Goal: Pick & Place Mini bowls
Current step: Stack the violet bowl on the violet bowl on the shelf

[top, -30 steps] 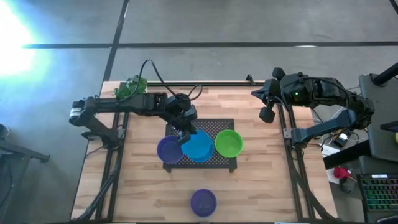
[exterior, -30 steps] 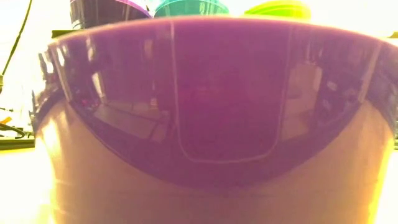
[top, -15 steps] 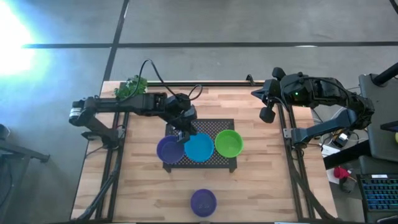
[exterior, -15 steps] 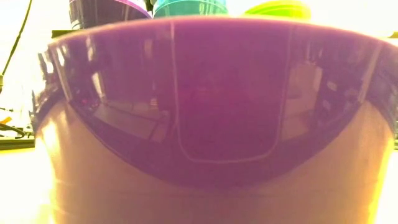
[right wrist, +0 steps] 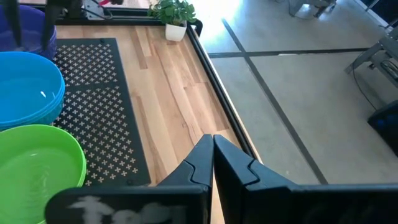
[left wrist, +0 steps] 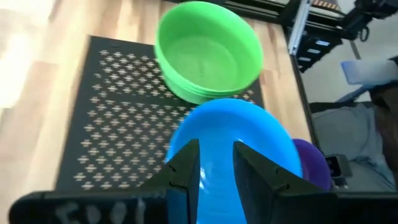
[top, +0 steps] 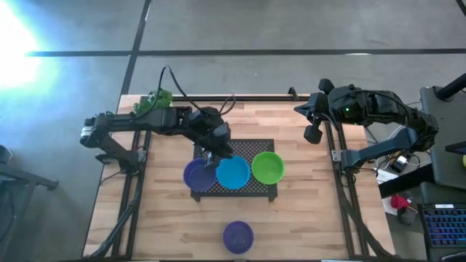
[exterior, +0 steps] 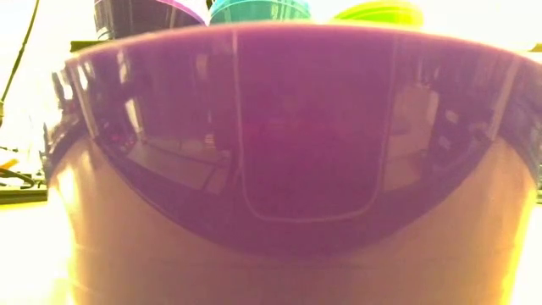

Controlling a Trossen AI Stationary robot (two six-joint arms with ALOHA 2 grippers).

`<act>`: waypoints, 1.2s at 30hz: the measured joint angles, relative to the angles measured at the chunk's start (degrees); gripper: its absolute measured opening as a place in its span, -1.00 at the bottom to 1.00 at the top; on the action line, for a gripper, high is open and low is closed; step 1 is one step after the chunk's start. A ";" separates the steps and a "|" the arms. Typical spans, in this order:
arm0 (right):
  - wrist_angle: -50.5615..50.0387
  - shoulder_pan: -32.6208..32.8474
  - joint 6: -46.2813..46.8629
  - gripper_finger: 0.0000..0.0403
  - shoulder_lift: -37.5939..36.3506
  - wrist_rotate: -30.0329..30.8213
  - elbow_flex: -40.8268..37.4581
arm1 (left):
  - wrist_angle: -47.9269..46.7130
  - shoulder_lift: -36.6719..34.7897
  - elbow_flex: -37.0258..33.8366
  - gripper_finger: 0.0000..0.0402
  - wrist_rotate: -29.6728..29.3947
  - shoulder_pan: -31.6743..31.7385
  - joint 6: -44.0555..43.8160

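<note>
Mini bowls stand in a row on the black mesh mat: purple, blue and lime green. A second purple bowl sits on the wood near the table's near edge and fills the low view. My left gripper is open over the far-left rim of the blue bowl, one finger above the rim and one above the inside. My right gripper is shut and waits by the table's far right corner. My left gripper stands at the blue bowl's far-left rim from above, slanting down. Its fingers are close to the rim, but they do not touch it. The bowl rests in another blue bowl.
A small leafy plant stands at the table's far left corner. Bare wood lies to the left and right of the mat and between the mat and the near purple bowl. The table's metal frame rails run along both sides.
The blue bowl, held a little raised a second ago, has come down into another blue bowl between the purple and green bowls. My left gripper has then risen slightly, and its arm has shifted a little.
</note>
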 joint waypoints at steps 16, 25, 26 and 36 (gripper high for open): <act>-0.01 0.00 0.03 -0.96 0.00 -0.01 0.00 | -0.11 -0.04 -0.04 -0.57 -6.86 -20.04 -2.00; -0.03 -0.01 -0.04 -0.96 -0.02 -0.03 0.00 | 4.04 3.86 -1.09 -0.57 -15.11 -30.57 -3.60; -0.03 -0.01 -0.04 -0.96 -0.02 -0.04 0.00 | 4.11 4.78 -1.09 -0.57 -15.29 -31.11 -3.60; -0.05 0.01 -0.29 -0.96 -0.02 -0.14 0.00 | 4.50 14.21 -1.09 -0.57 -15.69 -32.19 -3.72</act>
